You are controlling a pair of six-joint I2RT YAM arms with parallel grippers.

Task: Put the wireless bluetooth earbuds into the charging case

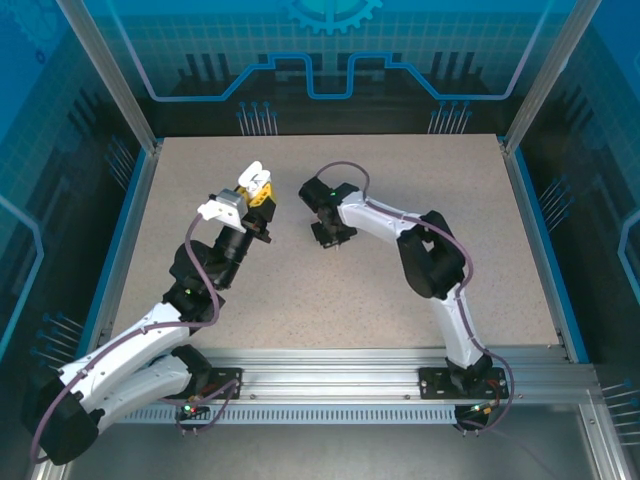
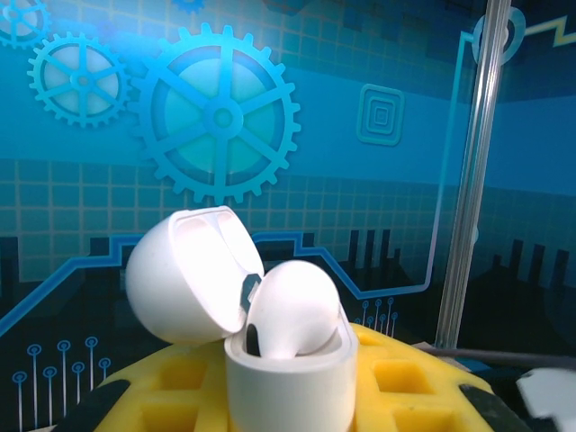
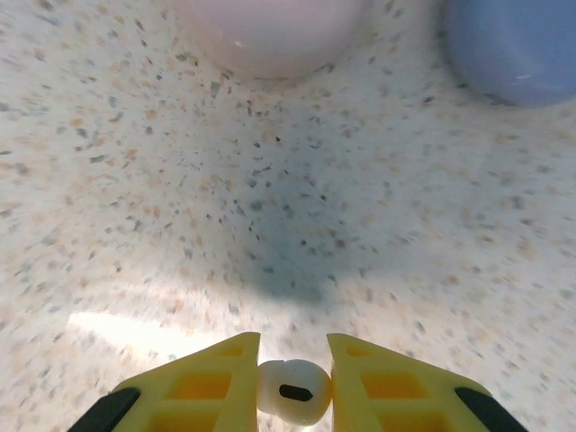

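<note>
Top external view: left hand (image 1: 258, 197) is clenched on the white charging case (image 1: 256, 177), apparently held clear of the bench (image 1: 400, 300), with the lid (image 2: 191, 279) swung open. Left wrist view: seated earbud (image 2: 292, 310) is already in the case, rounded head up. The dark gap on its lid side is probably the free well. To the right of the case and apart from it, right hand (image 1: 332, 233) sits low over the bench, pinching the held earbud (image 3: 294, 392) between both fingers. Step in hand, as judged: second white bud grasped, transfer to the case not yet made. The held earbud's head, with its dark oval port, faces the wrist camera. Its stem is hidden, so the long axis presumably runs away from the camera toward the bench (unconfirmed). Next move calls for lifting, carrying left to the case, turning the bud stem-down over the free well and aligning it before release. A mis-rotated bud could catch on the case rim.
</note>
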